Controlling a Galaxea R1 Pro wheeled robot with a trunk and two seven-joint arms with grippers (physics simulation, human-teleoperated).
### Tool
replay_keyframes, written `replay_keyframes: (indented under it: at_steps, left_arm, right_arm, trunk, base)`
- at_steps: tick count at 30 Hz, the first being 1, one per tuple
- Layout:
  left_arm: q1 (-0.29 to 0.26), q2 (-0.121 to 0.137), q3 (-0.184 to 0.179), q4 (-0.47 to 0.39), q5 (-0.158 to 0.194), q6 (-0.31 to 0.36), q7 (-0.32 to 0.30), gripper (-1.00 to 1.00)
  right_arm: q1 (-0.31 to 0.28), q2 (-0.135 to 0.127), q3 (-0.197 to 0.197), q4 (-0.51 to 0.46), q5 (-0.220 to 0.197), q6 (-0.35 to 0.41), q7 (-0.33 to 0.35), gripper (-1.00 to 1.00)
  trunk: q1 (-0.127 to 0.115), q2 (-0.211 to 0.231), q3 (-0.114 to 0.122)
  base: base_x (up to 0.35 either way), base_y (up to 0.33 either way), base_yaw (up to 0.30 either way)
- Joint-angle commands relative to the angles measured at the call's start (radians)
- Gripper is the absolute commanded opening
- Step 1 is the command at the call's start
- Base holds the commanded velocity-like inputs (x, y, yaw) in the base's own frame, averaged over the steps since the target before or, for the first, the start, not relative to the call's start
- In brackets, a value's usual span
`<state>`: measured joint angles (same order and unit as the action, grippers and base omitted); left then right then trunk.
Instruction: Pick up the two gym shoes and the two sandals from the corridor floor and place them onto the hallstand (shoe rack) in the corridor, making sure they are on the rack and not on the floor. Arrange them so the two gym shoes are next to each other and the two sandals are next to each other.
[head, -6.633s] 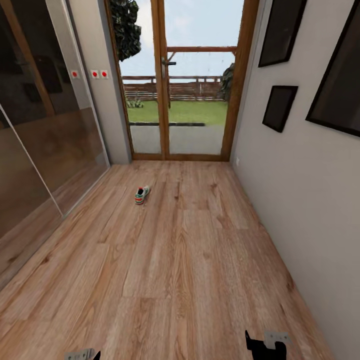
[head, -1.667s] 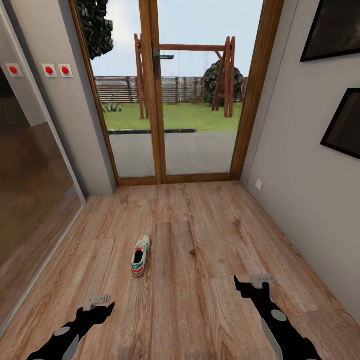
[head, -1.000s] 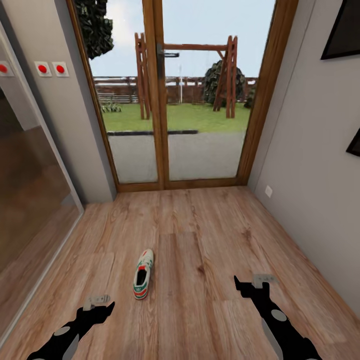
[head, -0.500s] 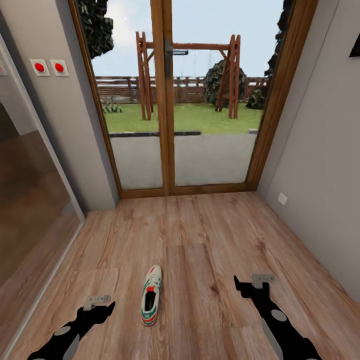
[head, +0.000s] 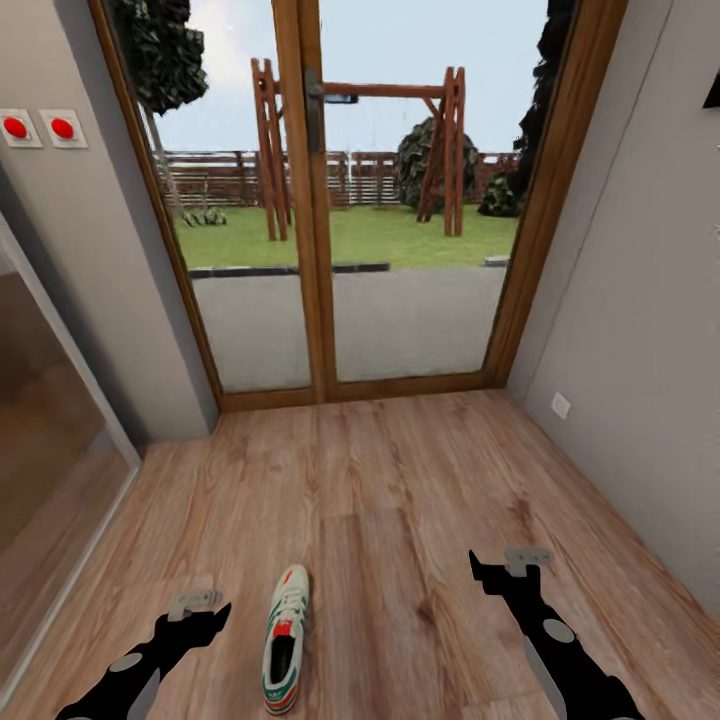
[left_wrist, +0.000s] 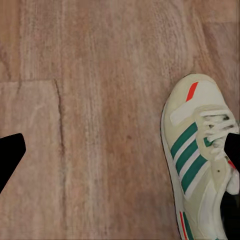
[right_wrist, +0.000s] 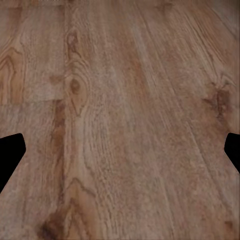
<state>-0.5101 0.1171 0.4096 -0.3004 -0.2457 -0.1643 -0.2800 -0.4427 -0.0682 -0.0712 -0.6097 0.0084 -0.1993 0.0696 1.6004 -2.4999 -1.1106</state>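
Where the corridor floor (head: 400, 520) ends, a wood-framed glass door (head: 330, 200) looks out on a lawn with a timber swing frame (head: 360, 150) and a fence, while grey walls close in on both sides: the right wall carries a small white socket (head: 561, 405), the left wall two red-buttoned switches (head: 40, 128) above a glossy sliding panel (head: 50, 420). Light-brown planks with dark knots cover the ground. One gym shoe (head: 283, 640) lies on the floor low in the head view, heel toward the robot and toe toward the door, between the two arms and nearer the left one. Both black arms reach forward and low over the planks. The left gripper (head: 195, 603) hangs just beside the shoe without touching it; in its wrist view the white sneaker with green stripes sits partly under one finger, and the fingertips (left_wrist: 10, 152) stand wide apart with nothing between them. The right gripper (head: 508, 562) hovers well apart from the shoe over bare planks, and its wrist view shows its fingertips (right_wrist: 10, 152) at the frame edges, jaws spread wide and holding nothing.
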Motion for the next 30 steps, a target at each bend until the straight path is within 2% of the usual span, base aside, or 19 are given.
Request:
replay_keyframes:
  at_steps: [1,20,30]
  left_arm:
    - [-0.001,0.000,0.009,0.000,-0.010,-0.007,-0.005,1.00]
    - [0.000,-0.001,0.010,0.006,-0.010,-0.048,-0.016,1.00]
    - [-0.001,-0.002,0.009,0.011,-0.012,-0.048,-0.016,1.00]
  right_arm:
    - [-0.001,0.001,-0.005,0.001,0.001,-0.004,0.007,1.00]
    - [-0.001,0.001,-0.005,-0.001,0.001,-0.005,0.006,1.00]
    - [-0.001,0.001,-0.007,-0.001,0.001,-0.005,-0.016,1.00]
  trunk:
    - [0.000,0.000,-0.001]
    - [0.000,0.000,-0.002]
    - [0.005,-0.003,-0.041]
  base:
    - [0.108,-0.042,-0.083]
    - [0.022,-0.009,-0.017]
    - [0.000,0.000,0.000]
